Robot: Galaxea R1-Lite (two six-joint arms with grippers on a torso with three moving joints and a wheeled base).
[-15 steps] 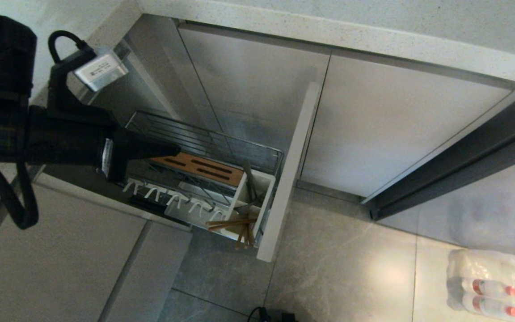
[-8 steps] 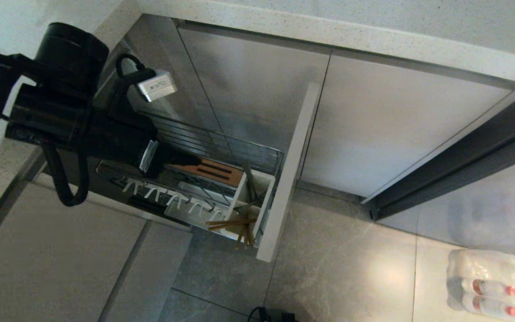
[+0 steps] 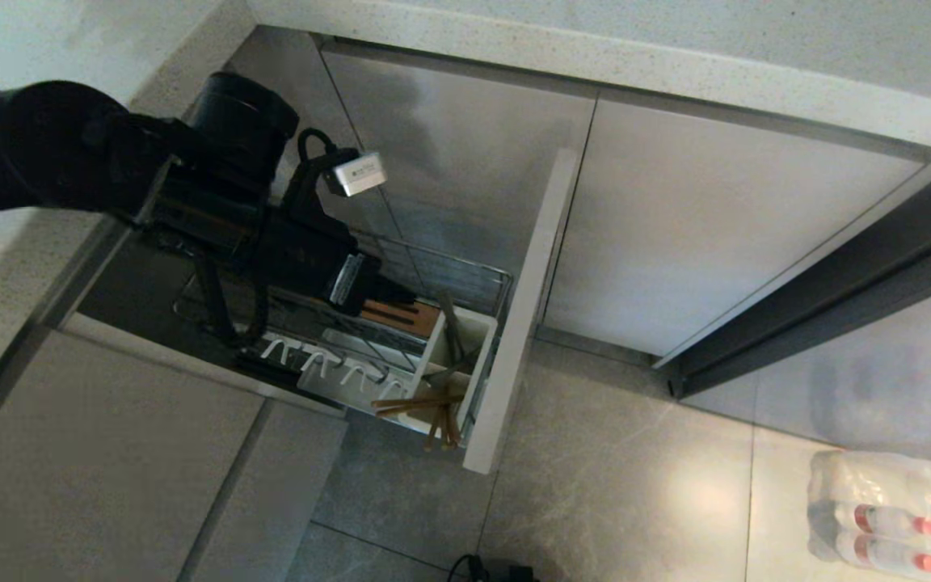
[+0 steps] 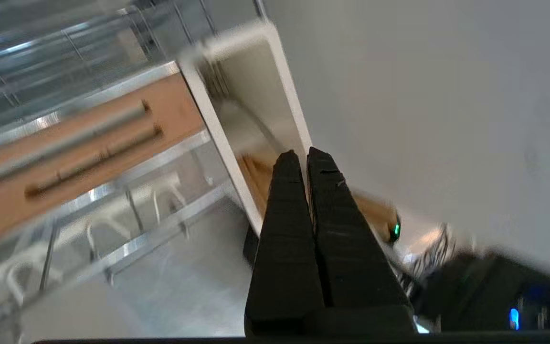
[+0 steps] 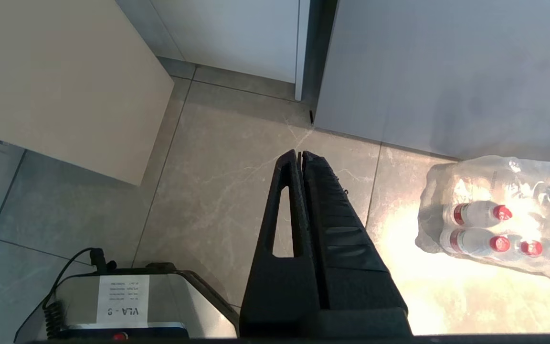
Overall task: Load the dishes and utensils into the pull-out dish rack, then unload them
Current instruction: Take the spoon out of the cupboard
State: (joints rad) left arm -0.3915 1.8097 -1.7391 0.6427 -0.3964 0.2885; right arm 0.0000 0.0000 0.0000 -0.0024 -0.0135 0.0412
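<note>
**Inspector:** Two utensil types remain in the pull-out dish rack (image 3: pixel 401 323): the wooden chopsticks (image 3: pixel 425 408) and a metal fork (image 3: pixel 449 323), both in the white utensil caddy (image 3: pixel 465 356) at the rack's right end, against the beige front panel (image 3: pixel 526 307). No plate or bowl is visible in the rack.

**Assistant:** And the grippers?

**Inspector:** The left gripper (image 4: pixel 301 155) hangs over the brown slotted wooden strip (image 3: pixel 401 311), pointing right toward the caddy, fingers pressed together with nothing between them. The right gripper (image 5: pixel 300 154) is parked over the floor tiles, likewise pressed together and empty.

**Assistant:** How would the chopsticks handle?

**Inspector:** Judged light, stiff and thin. They lie tilted, their ends overhanging the caddy's near rim. Those free ends look like the best hold; pinching both together matters, since one stick could slip out alone. The fork is probably smooth and slippery; its upper shaft stands clear above the caddy.

**Assistant:** Obstructions?

**Inspector:** The caddy is narrow, hemmed in by the front panel on the right and the chrome wire on the far side. The white plate prongs (image 3: pixel 328 364) stand just left of it. The fingers must spread before entry. A shrink-wrapped bottle pack (image 3: pixel 894 517) sits well apart, far right on the floor.
</note>
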